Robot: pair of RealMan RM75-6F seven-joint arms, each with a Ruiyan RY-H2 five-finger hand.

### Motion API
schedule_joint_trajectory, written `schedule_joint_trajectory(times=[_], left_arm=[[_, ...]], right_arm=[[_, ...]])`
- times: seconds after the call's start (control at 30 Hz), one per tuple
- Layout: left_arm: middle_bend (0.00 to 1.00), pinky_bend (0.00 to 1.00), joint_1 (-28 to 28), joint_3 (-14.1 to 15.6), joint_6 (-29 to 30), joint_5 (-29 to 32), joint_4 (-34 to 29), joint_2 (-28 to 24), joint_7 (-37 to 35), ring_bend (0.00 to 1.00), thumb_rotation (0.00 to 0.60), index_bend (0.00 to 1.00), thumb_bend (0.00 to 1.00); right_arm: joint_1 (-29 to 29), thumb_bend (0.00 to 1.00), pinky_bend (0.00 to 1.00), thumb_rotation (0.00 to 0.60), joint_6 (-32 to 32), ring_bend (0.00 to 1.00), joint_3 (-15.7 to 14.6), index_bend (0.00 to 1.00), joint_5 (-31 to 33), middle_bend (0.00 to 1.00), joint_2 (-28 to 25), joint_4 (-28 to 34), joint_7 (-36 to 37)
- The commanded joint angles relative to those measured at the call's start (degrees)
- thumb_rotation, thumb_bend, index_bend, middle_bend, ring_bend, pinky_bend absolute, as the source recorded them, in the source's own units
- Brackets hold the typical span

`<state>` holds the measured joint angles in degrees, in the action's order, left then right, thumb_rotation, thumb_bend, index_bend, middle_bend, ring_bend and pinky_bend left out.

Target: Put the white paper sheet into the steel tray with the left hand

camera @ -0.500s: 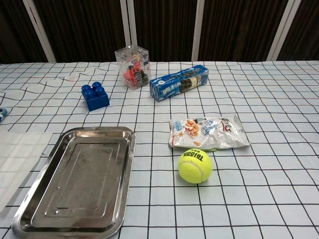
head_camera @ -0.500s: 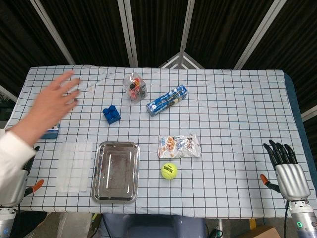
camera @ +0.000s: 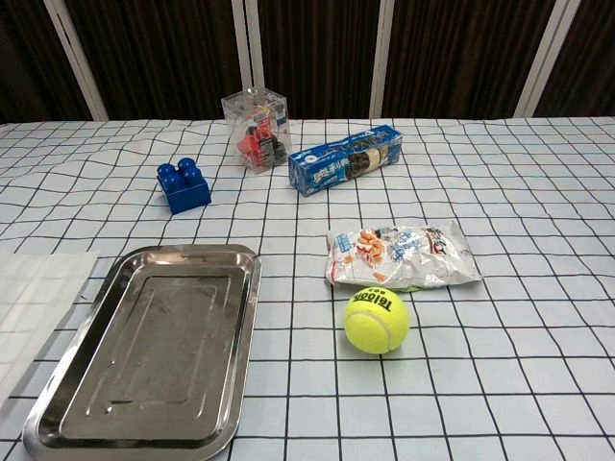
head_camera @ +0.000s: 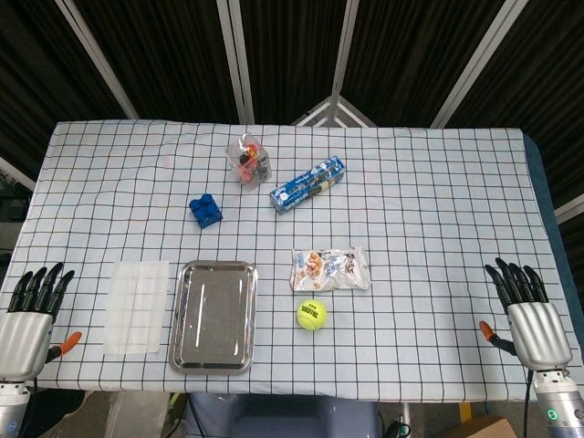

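While nothing is held, both hands wait off the near edge of the table: left hand (head_camera: 27, 321) at the near-left corner, fingers (head_camera: 38, 285) straight, slightly apart, pointing up-table; right hand (head_camera: 532, 319) at the near-right corner, fingers likewise extended, empty.

Paper (head_camera: 137, 307) lies flat near the near-left edge, just beside the tray (head_camera: 215, 316), not touching it. Tray empty.

Step, as judged: not begun, reach to come. Next move calls for the left hand to cross to the paper, lift an edge of a thin flat sheet, then carry it sideways over the tray rim.

Writing: ball (camera: 377, 320) reads "Teloon". Blue packet (camera: 345, 159) and snack bag (camera: 402, 255) carry print too small to read.
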<state>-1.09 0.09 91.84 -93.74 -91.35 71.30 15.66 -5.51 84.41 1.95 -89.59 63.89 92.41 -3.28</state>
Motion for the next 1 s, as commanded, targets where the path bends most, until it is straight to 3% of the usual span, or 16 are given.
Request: schedule_joint_trajectory(times=[0.03,0.27,0.43,0.83,1.0], left_arm=[[0.0,0.0,-0.1,0.1,-0.4,0.1,0.1,0.0,0.2,0.0,0.6,0.0,0.07],[0.0,0.0,-1.0,1.3,-3.4,0.1,0.5,-0.5,1.4,0.0,0.6,0.02,0.07],[0.0,0.0,-2.7,3.4,-9.0,-0.3,0.7,-1.2,4.9,0.0,0.6,0.2,0.08],[0.0,0.0,-7.0,5.7,-20.8,1.4,0.9,-1.0,13.6,0.0,0.6,0.36,0.1],[0.0,0.0,-8.3,6.6,-24.6,2.5,-0.6,-2.4,15.1,0.0,0.6,0.35,0.11]], right_arm=[[-0.1,0.31,0.0,0.6,-0.2,0.0,0.0,0.0,0.1,0.0,0.0,0.0,-0.1],[-0.1,0.31,0.0,0.6,-0.2,0.0,0.2,0.0,0.4,0.0,0.1,0.0,0.0],[0.0,0.31,0.0,0.6,-0.2,0.0,0.1,0.0,0.4,0.0,0.1,0.0,-0.2],[0.1,0.31,0.0,0.6,0.0,0.0,0.3,0.0,0.7,0.0,0.2,0.0,-0.4],[0.2,0.31,0.0,0.6,0.2,0.0,0.4,0.0,0.8,0.0,0.2,0.0,0.2]])
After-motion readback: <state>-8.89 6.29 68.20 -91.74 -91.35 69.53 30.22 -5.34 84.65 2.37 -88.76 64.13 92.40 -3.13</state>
